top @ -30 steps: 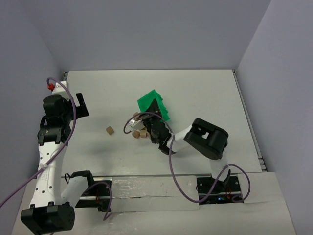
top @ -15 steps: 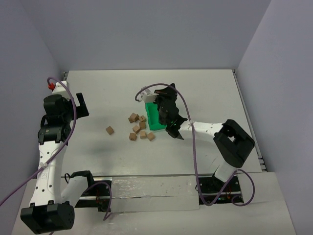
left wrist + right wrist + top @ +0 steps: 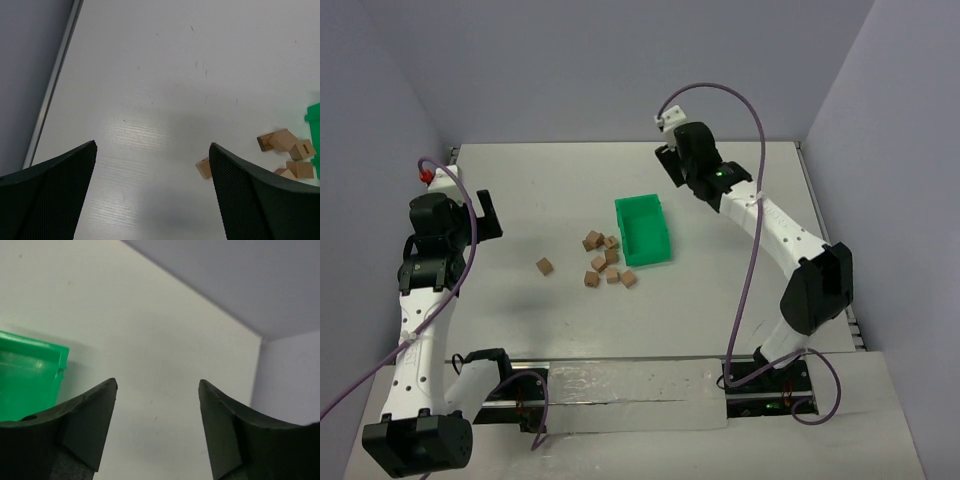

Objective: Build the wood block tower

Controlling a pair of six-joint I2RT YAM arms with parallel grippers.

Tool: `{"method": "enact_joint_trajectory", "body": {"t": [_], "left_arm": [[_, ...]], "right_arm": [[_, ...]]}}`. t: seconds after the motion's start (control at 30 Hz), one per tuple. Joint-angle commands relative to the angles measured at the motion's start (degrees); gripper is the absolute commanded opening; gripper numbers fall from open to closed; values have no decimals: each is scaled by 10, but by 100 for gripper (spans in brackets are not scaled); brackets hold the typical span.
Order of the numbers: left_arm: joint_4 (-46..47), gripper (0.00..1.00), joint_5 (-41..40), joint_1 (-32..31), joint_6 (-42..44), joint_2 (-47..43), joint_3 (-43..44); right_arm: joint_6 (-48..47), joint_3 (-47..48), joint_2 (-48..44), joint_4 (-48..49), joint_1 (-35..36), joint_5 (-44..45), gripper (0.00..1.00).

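Table (image 3: 740,300): big, white and flat, with grey walls around it.

Right arm (image 3: 770,225): white and black. It reaches a long way over the table to the far side, past the bin.

Left arm (image 3: 425,270): white and black. It stands tall at the left side of the table.

Green bin (image 3: 643,230): sits near the middle of the table with its open side up. In the right wrist view, one corner of it shows low on the left.

Right hand (image 3: 157,385): up over bare table near the far wall, beyond the bin and well apart from the blocks. Its two fingers are spread and hold nothing.

Left hand (image 3: 152,150): up over the left part of the table. Its two fingers are spread wide and hold nothing. Bare table shows between them.

Wood blocks (image 3: 605,260): small tan cubes in a loose bunch on the table, just beside the left side of the green bin. Some touch each other and some sit turned at odd angles.

Single block (image 3: 545,266): lies alone on the table, left of the bunch, between it and the left arm.
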Motion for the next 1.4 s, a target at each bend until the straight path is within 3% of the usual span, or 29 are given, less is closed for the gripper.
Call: {"method": "enact_joint_trajectory", "body": {"t": [0.0,0.43,0.8,1.0,1.1,1.17,1.27,1.37], "left_arm": [[23,99,14,3,0,6,5],[29,99,7,4,5,10,-10],[44,99,14,4,4,32,-17],[50,99,12,3,5,44,-17],[53,99,13,3,6,48,-18],[55,99,10,4,8,51,-19],[58,99,9,3,9,54,-21],[65,99,8,3,8,62,-24]], "right_arm": [[182,29,27,-176,-38,-141,76],[265,57,125,-191,-60,-253,84],[262,41,162,-173,-59,-286,84],[261,47,193,-164,-55,-279,78],[262,54,207,-159,-50,-271,70],[264,55,214,-156,-47,-264,57],[274,57,217,-156,-44,-249,46],[289,76,223,-168,-44,-221,15]]}}
